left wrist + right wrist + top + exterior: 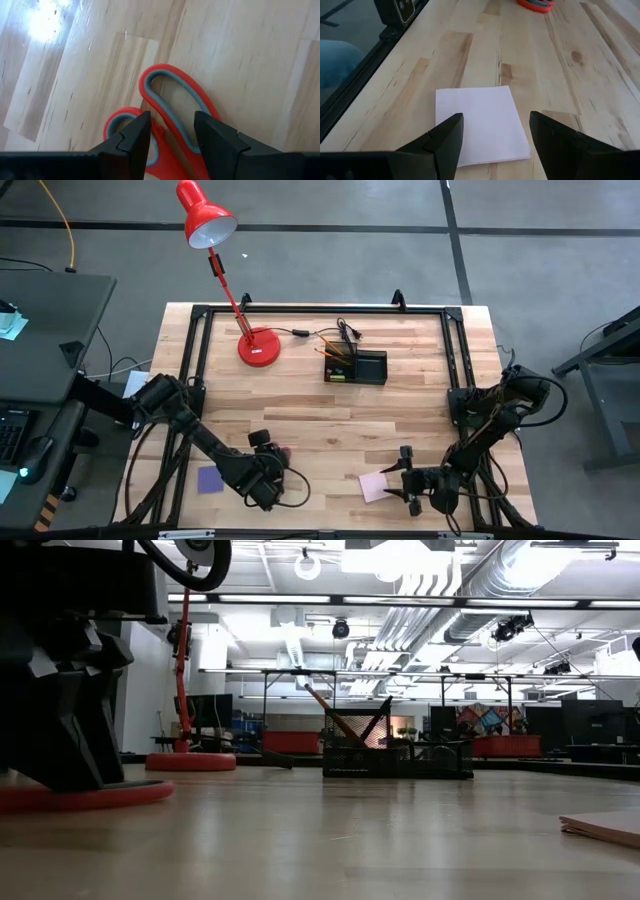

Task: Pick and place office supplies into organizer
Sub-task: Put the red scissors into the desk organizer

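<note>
Red-handled scissors [172,95] lie flat on the wood near the table's front left; their handles also show in the high view [284,452] and the low view [85,796]. My left gripper [172,137] points steeply down over the handle loops, open, one finger on each side of the large loop's inner rim. A pale pink sticky pad [480,122] lies flat at the front right, where my right gripper [495,137] hovers open just short of it. A blue-purple pad [210,480] lies left of my left arm. The black organizer [357,367] at the far middle holds pencils. My left gripper comes slanting from above, with its fingertips [135,135] down at the scissors' handle loops [150,85]. I cannot tell whether they touch the handles. The scissors lie flat on the table.
A red desk lamp stands with its round base [258,347] left of the organizer, its cable running toward it. A black frame rail [190,380] borders the table's left, right and far sides. Bare wood stretches between the grippers and the organizer.
</note>
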Controlling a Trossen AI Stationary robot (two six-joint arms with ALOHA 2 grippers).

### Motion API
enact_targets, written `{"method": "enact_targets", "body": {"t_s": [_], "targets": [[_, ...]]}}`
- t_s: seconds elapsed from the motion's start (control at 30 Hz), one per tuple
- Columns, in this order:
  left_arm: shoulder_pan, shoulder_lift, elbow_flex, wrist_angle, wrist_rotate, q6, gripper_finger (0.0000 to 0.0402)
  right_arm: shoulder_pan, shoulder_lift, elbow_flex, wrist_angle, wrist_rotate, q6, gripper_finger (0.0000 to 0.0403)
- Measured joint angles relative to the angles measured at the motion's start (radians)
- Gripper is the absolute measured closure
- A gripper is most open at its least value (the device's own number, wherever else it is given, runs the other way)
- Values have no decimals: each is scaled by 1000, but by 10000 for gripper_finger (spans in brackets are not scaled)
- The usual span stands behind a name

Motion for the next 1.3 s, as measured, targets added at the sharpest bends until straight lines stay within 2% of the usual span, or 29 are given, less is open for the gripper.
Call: {"method": "enact_targets", "body": {"t_s": [0.37,0.57,0.97,1.17,1.3], "targets": [[-6,4,1,10,-36,-6,254,-3,0,0,-3,11,39,183],[-19,12,79,-92,-67,-33,254,-2,0,0,-5,62,16,183],[-48,8,109,-112,-78,-239,254,-3,0,0,-5,54,15,183],[-56,6,109,-222,-62,-338,254,-3,0,0,-8,53,4,183],[-53,5,77,-214,-62,-386,254,-3,0,0,-8,52,-13,183]]}}
